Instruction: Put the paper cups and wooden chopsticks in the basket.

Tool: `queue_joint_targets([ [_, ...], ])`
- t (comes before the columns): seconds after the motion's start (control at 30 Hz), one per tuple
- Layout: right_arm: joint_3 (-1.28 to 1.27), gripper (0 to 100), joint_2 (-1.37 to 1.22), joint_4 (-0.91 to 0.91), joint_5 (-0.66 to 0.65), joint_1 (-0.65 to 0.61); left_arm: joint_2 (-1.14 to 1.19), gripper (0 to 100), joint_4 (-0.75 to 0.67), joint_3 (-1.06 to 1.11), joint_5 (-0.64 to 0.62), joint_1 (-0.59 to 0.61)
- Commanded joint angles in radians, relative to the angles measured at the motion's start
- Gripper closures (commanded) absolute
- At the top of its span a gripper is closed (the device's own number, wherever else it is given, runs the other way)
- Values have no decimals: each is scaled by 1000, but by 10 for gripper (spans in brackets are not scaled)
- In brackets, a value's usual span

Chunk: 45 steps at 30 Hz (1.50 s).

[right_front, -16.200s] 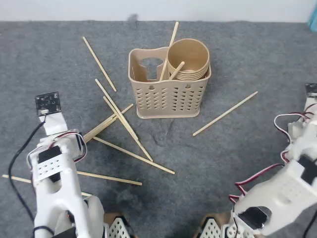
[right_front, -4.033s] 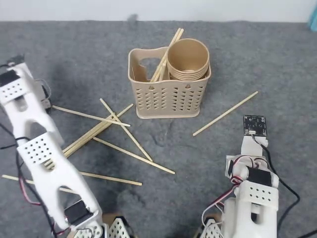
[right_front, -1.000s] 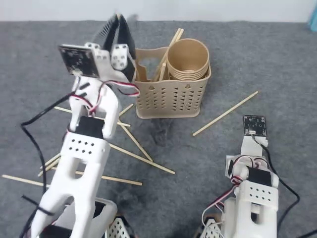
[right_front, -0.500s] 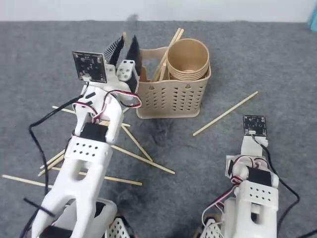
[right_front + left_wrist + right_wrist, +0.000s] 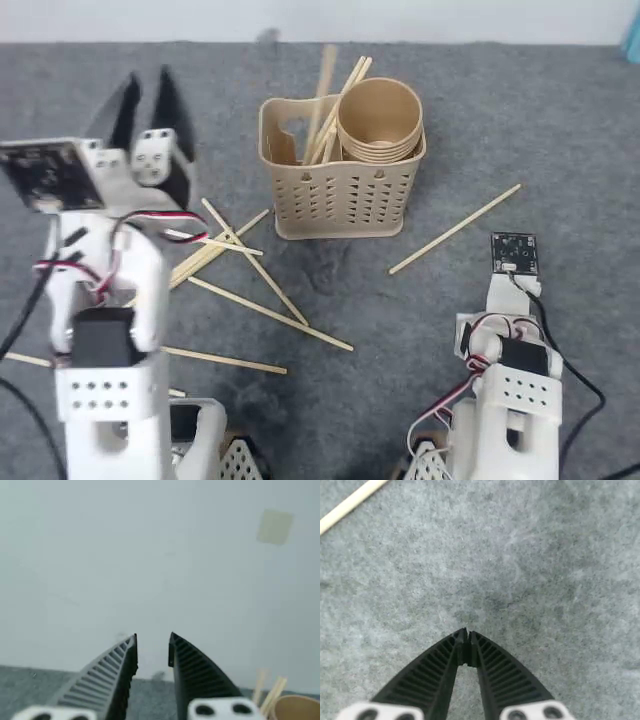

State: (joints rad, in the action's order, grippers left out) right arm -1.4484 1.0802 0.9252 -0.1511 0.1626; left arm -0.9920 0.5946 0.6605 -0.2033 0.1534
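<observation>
We note the left arm (image 5: 100,300) hides the near ends of the loose chopsticks (image 5: 250,270) fanned on the grey worktop (image 5: 520,110) left of the basket (image 5: 340,195), and the frame edge cuts off a stick (image 5: 350,502) in the right wrist view. Paper cups (image 5: 380,120) sit stacked mouth-up in the basket's right compartment, upright chopsticks (image 5: 325,95) lean beside them, and a lone chopstick (image 5: 455,229) lies diagonally to the basket's right. We see the left hand (image 5: 148,85) raised left of the basket, fingers parted and holding nothing, and the right hand (image 5: 466,632) low over the worktop, fingers pressed together on nothing.
</observation>
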Motion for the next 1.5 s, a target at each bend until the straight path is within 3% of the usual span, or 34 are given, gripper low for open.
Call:
queue_joint_targets([
  [0.0,5,991,22,-22,-15,-1,41,936,94,-58,-17,110],
  [0.2,5,991,22,-19,-15,-1,327,941,100,-61,-117,219],
  [0.47,5,991,22,-18,-15,-1,715,938,104,-61,-123,180],
  [0.57,5,991,22,-18,-15,-1,832,938,146,-82,-193,155],
  [0.67,5,991,22,-18,-15,2,950,938,204,-147,-250,143],
  [0.97,5,991,22,-18,-15,4,1298,938,396,-467,-258,124],
  [1.23,5,991,22,-18,-17,2,1373,937,571,-722,-293,120],
  [1.47,5,991,22,-16,-55,4,1382,926,589,-762,-296,49],
])
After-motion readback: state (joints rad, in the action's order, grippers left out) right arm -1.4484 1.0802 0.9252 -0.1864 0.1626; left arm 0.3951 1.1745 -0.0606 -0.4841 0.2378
